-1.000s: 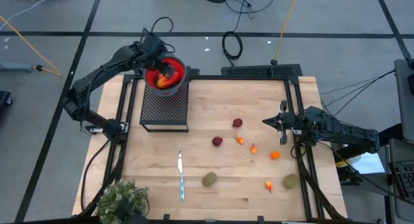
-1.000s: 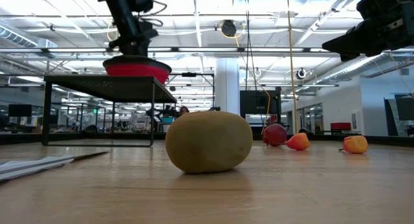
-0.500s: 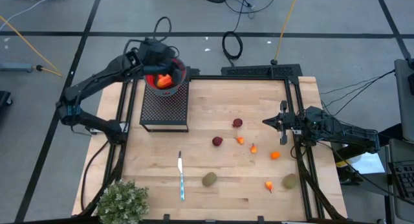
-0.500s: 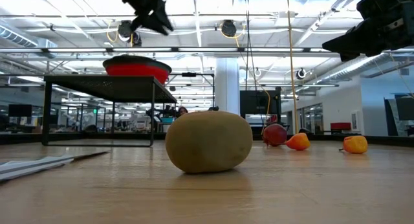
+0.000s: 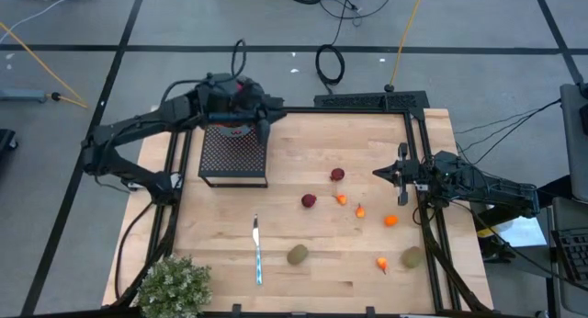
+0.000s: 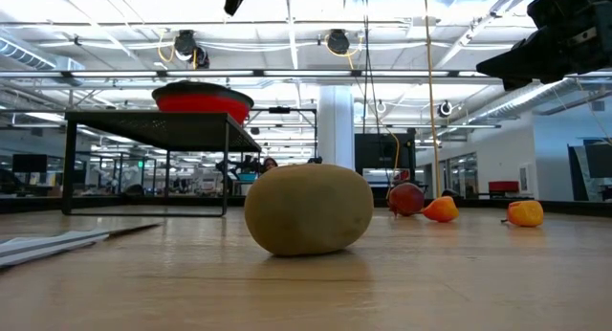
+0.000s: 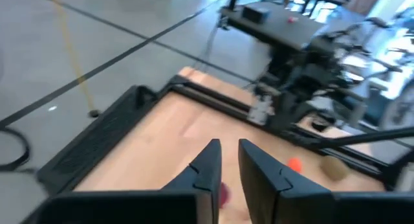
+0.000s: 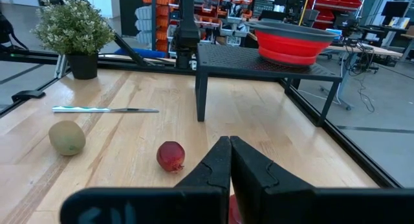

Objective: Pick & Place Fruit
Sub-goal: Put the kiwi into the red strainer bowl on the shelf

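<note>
Early in the job, by the look of it. Left gripper (image 5: 265,127) over the right edge of the black mesh stand (image 5: 232,157), fingers (image 7: 206,167) drawn nearly together with a slim gap and nothing between them. Red bowl (image 6: 203,99) on top of the stand, mostly covered by the arm from above. Cannot tell what lies inside it.

Right of the stand, on bare tabletop: two dark red balls (image 5: 337,175) (image 5: 309,200), both untouched. Farther right, four orange bits (image 5: 342,199) (image 5: 360,211) (image 5: 390,220) (image 5: 381,262), scattered. Toward the front edge, well apart from the stand, two kiwis (image 5: 297,255) (image 5: 412,257). No elongated red-orange fruit on the table.

Farthest right of the stand, right gripper (image 5: 378,173) parked above the table edge, fingers pressed together and empty.

Probably eight pieces left to carry.
</note>
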Action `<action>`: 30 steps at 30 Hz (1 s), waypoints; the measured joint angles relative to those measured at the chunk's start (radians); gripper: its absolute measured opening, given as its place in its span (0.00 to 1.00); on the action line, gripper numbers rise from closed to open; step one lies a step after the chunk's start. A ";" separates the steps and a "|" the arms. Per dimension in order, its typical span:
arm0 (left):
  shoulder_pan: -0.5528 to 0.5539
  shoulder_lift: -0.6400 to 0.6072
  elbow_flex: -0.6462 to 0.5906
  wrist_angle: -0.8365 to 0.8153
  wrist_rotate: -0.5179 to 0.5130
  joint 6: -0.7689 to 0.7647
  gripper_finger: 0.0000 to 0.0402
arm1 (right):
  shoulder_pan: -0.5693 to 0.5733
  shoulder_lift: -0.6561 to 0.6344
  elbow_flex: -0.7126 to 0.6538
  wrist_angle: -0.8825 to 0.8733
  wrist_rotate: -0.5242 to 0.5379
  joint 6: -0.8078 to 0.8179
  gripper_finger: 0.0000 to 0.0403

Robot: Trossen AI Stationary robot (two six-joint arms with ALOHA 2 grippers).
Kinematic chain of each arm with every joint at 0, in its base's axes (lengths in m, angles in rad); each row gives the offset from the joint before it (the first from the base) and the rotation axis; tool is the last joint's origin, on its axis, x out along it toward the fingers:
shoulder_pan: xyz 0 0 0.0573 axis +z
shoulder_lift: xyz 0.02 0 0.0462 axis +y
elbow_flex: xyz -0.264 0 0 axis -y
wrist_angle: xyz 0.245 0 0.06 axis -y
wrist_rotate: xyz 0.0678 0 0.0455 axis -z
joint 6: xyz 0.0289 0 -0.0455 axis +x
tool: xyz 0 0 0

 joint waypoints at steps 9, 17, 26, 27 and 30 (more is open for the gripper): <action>-0.178 0.006 0.000 0.027 -0.032 -0.028 0.01 | 0.000 0.000 0.000 0.000 0.000 0.000 0.00; -0.356 0.047 0.000 0.058 -0.166 -0.088 0.00 | 0.000 0.000 0.000 -0.003 0.000 0.000 0.00; -0.499 0.155 0.000 0.087 -0.292 -0.320 0.01 | 0.000 0.001 0.000 -0.005 0.000 0.000 0.00; -0.510 0.169 0.000 0.096 -0.295 -0.344 0.01 | 0.000 0.002 0.000 -0.005 -0.001 0.000 0.00; -0.540 0.205 0.000 0.108 -0.298 -0.413 0.01 | 0.000 0.003 0.000 -0.005 -0.001 0.000 0.00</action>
